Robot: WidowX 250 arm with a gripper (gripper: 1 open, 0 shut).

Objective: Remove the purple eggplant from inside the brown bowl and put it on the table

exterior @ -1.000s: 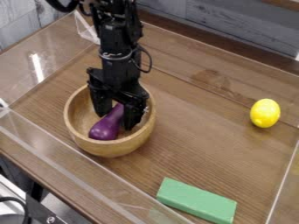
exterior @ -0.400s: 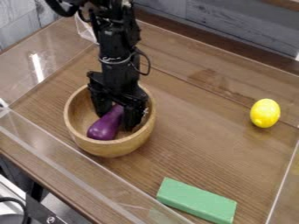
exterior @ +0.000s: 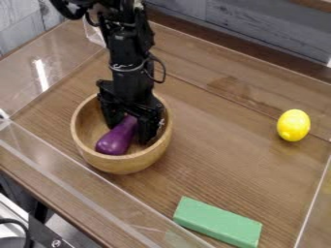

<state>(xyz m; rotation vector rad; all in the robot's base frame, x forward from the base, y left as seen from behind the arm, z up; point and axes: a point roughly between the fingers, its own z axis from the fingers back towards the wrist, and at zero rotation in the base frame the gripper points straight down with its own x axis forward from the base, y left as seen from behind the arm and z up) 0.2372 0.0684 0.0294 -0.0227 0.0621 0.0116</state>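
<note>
Purple eggplant (exterior: 118,139) lay in the brown bowl (exterior: 91,154) near the table's (exterior: 220,145) left edge; my gripper (exterior: 131,120) straddled it, jaws wide (grasp pending), so I judged closing came next.

The black gripper (exterior: 130,114) is pointing straight down into the brown bowl (exterior: 88,155), jaws spread wide on either side of the purple eggplant (exterior: 118,138), which is lying inside the bowl. A yellow lemon (exterior: 293,125) is sitting well right of the bowl on the table (exterior: 220,160), and a green rectangular block (exterior: 218,223) is lying to the bowl's lower right.
</note>
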